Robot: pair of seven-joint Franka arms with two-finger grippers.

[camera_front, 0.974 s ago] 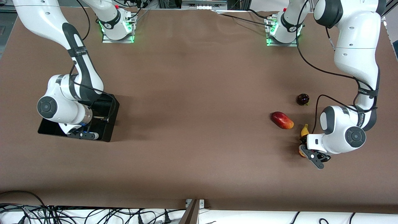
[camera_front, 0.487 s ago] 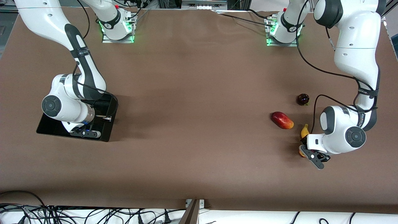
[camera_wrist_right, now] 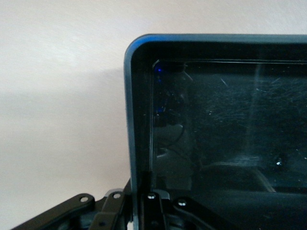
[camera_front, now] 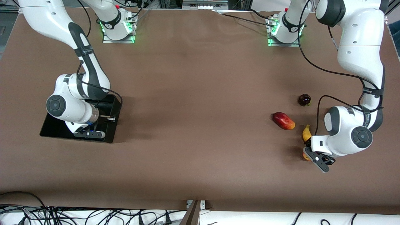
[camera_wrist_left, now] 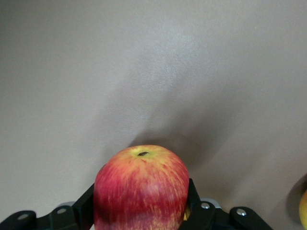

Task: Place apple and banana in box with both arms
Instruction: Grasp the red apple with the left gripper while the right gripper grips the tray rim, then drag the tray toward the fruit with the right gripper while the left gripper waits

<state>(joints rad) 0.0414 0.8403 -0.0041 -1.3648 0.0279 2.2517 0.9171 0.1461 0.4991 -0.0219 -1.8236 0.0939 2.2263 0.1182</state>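
Black box (camera_front: 50, 129) clamped at its wall by right gripper (camera_front: 93, 126) jaws, left gripper (camera_front: 307, 153) jaws gripping apple (camera_wrist_left: 141, 189)

You have a brown table (camera_front: 200, 131). The box (camera_front: 53, 131) sits at frame left; at right lie a dark fruit (camera_front: 304, 99), a red mango (camera_front: 283, 121) and the banana (camera_front: 306, 133).
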